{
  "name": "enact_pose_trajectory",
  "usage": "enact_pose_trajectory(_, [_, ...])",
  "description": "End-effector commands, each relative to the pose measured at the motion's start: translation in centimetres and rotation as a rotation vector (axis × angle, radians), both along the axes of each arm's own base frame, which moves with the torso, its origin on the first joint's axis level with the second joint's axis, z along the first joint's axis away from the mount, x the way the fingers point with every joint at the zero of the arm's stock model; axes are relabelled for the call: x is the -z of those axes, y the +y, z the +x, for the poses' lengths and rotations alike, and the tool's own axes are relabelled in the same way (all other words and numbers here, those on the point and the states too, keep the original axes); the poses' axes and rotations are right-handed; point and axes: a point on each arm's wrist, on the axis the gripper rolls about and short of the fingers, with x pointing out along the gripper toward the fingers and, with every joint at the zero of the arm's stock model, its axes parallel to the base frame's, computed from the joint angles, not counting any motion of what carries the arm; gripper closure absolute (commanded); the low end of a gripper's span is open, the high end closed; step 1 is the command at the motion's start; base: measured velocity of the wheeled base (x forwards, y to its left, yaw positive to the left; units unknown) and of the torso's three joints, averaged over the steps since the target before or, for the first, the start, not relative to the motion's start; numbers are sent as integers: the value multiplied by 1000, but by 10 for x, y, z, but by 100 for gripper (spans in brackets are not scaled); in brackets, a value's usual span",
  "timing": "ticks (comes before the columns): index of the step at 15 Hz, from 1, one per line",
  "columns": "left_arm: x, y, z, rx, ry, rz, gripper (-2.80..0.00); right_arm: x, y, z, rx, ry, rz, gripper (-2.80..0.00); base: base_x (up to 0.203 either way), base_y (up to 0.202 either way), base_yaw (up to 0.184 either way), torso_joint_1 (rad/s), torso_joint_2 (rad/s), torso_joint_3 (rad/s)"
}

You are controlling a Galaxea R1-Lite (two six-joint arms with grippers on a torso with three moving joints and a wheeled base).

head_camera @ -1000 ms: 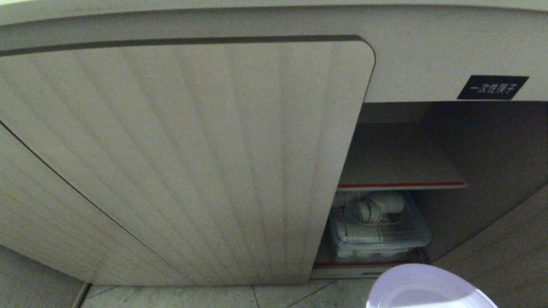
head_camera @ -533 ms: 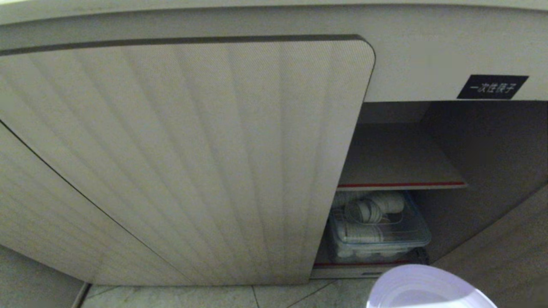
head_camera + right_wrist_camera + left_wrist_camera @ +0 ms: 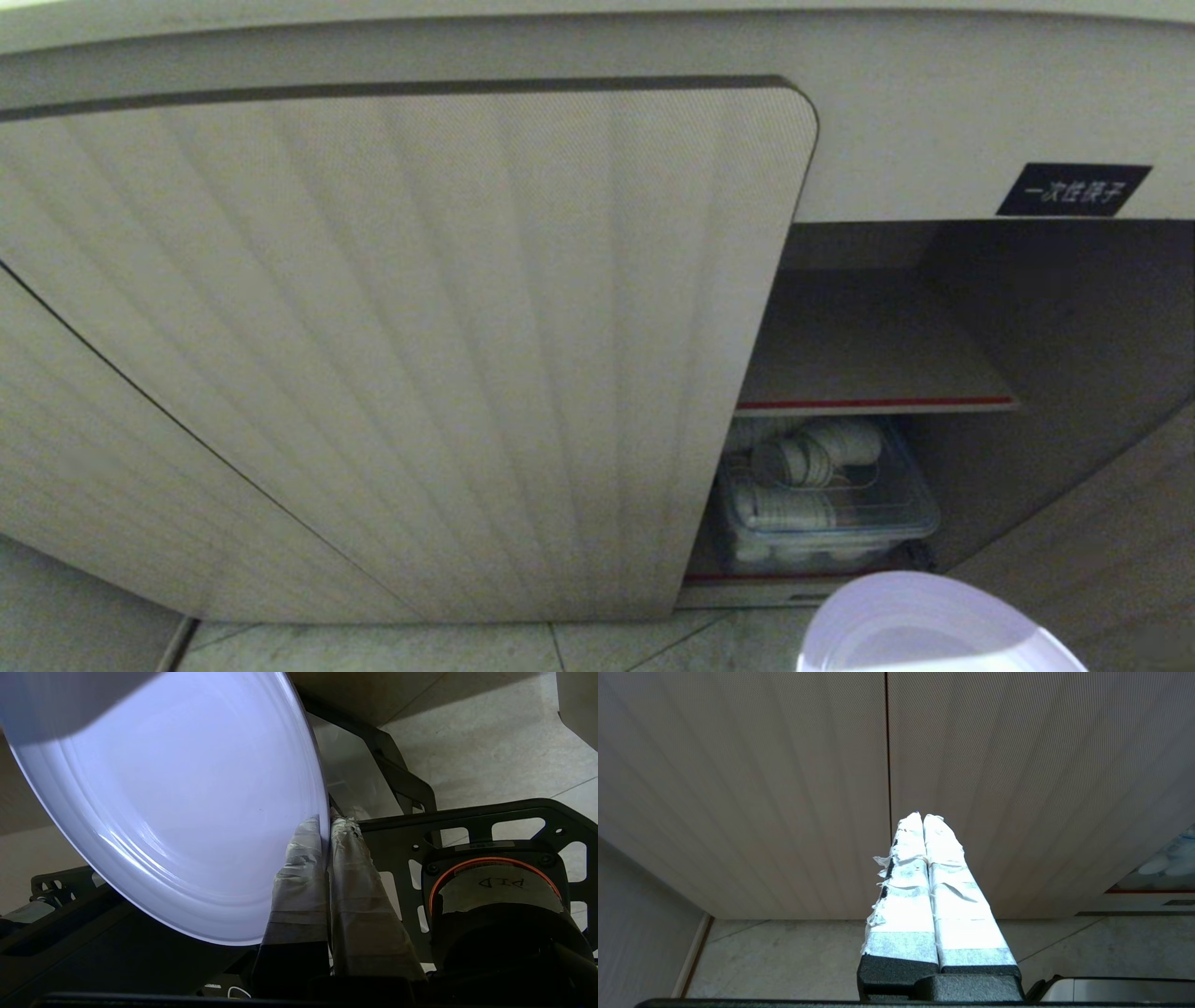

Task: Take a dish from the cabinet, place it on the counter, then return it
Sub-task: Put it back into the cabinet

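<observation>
Dish (image 3: 173, 807) first: the lavender plate is off the shelves and in my right gripper (image 3: 325, 828), whose two taped fingers (image 3: 299, 872) are pinched on its rim, one on the inner face and one behind the edge. From the right wrist camera the plate stands tilted on edge, its shallow well facing the lens, above the black frame of my own base (image 3: 490, 826) and the pale tiled floor (image 3: 476, 746). From my head camera only its upper arc (image 3: 934, 625) pokes in at the bottom right, low and in front of the open side of the cabinet (image 3: 934, 317). That opening shows a red-edged shelf (image 3: 873, 404) with nothing I can make out on top, and beneath it a clear plastic bin (image 3: 831, 523) holding stacks of small white dishes, some lying on their sides; I cannot count them. A black label with white characters (image 3: 1074, 189) sits above the opening, and the ribbed door (image 3: 420, 355) to the left covers the remaining cabinet front. My left gripper (image 3: 923, 817) is parked low, pointed at the seam between two ribbed doors, its white-taped fingers (image 3: 906, 891) pressed together on nothing. At the edge of that view I catch a corner of the same bin (image 3: 1171, 863) above the red shelf edge.
</observation>
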Motion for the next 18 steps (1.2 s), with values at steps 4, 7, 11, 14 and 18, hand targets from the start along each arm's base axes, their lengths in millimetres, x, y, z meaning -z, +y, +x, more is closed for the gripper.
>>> enact_pose_trajectory(4, [0, 0, 0, 0, -1, 0, 0, -3, 1, 0, -14, -15, 7, 0, 0, 0, 0, 0, 0, 0])
enact_pose_trajectory(7, [0, 0, 0, 0, -1, 0, 0, -3, 1, 0, 4, -4, 13, 0, 0, 0, 0, 0, 0, 0])
enact_pose_trajectory(11, [0, 0, 0, 0, -1, 0, 0, -5, 2, 1, 37, -4, 25, 0, 0, 0, 0, 0, 0, 0])
enact_pose_trajectory(14, [0, 0, 0, 0, -1, 0, 0, -7, 3, 5, 58, 4, 33, 0, 0, 0, 0, 0, 0, 0])
enact_pose_trajectory(18, [0, 0, 0, 0, -2, 0, 0, -6, 4, 10, 90, 9, 41, 0, 0, 0, 0, 0, 0, 0])
